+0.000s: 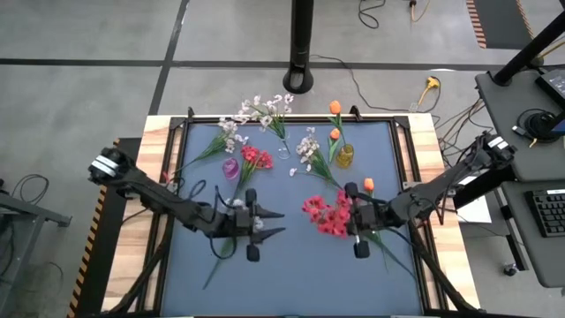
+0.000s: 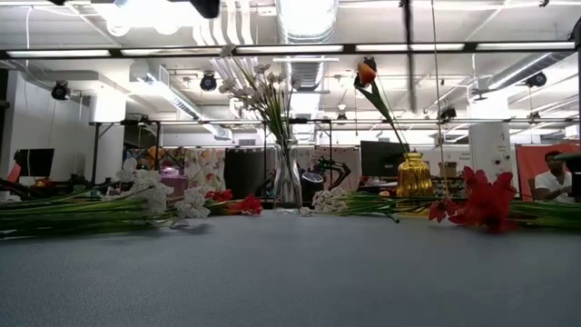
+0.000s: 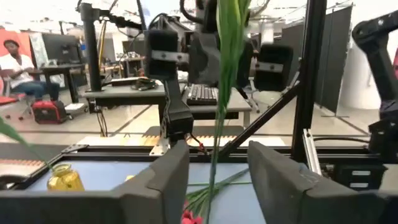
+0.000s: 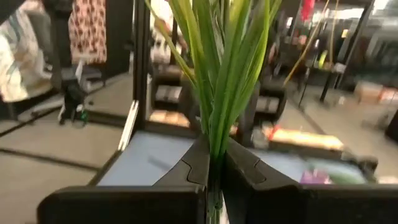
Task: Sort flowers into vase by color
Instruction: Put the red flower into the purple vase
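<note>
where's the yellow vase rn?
High view: the yellow vase stands upright right of centre on the far half of the mat, holding orange flowers; a white spray lies to its left, and the right gripper is nearer the front.

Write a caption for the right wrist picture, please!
Right gripper fingers pinch a green flower stem above the table.

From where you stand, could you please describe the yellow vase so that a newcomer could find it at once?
On the blue-grey table mat, look at the far half, right of centre: the small yellow glass vase stands there, holding orange tulip-like buds. The clear glass vase to its left holds white blossoms; the purple vase farther left is lower.
</note>
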### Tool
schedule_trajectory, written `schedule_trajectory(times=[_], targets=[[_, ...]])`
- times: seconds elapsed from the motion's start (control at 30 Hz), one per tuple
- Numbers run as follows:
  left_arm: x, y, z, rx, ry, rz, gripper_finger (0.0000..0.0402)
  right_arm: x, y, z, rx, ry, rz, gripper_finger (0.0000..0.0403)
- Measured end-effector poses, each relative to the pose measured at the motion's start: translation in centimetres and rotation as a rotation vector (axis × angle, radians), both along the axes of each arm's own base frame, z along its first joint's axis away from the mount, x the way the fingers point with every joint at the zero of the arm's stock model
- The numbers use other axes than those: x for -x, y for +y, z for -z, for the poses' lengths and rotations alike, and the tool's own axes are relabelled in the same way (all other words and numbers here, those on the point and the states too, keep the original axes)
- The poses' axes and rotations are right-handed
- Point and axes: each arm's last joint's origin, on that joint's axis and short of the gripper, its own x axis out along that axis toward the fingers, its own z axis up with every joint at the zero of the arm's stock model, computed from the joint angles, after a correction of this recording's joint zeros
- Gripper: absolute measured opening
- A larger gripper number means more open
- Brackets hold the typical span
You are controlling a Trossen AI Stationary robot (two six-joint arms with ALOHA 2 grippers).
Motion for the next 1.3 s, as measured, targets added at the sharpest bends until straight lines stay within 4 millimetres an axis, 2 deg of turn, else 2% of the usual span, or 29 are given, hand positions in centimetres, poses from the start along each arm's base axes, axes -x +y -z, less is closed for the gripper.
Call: schedule_trajectory(times=[0.1,0.27,0.37,0.53,0.63,0.97,1.13,1.3], targets=[[-1.9,-0.2,0.7,-0.036,0.009,-0.023,0.0177,-0.4,0.1,-0.1,0.025,-0.037,0.005,0.0018],[-4.6,0.9,0.9,-0.062,0.013,-0.086,0.0198,-0.9,-0.6,-0.3,0.057,-0.058,0.038,0.0018],[-5.2,1.8,0.5,-0.070,-0.004,-0.082,0.0199,-1.2,-1.1,-0.3,0.059,-0.053,0.061,0.0018],[-5.9,2.9,-0.5,-0.066,-0.044,0.029,0.0200,-1.7,-1.8,0.1,0.055,-0.032,0.092,0.0018],[-6.6,3.3,-0.3,-0.044,-0.042,0.027,0.0200,-2.0,-2.0,0.3,0.059,-0.025,0.104,0.0018],[-10.0,2.6,1.1,-0.042,-0.024,0.064,0.0197,-2.1,-2.1,0.4,0.058,-0.019,0.103,0.0018],[-10.5,2.6,0.7,-0.065,-0.041,0.058,0.0157,-2.1,-2.1,0.4,0.048,-0.021,0.104,0.0018],[-10.4,2.7,0.7,-0.060,-0.037,0.018,0.0071,-2.1,-2.1,0.4,0.032,-0.019,0.103,0.0027]])
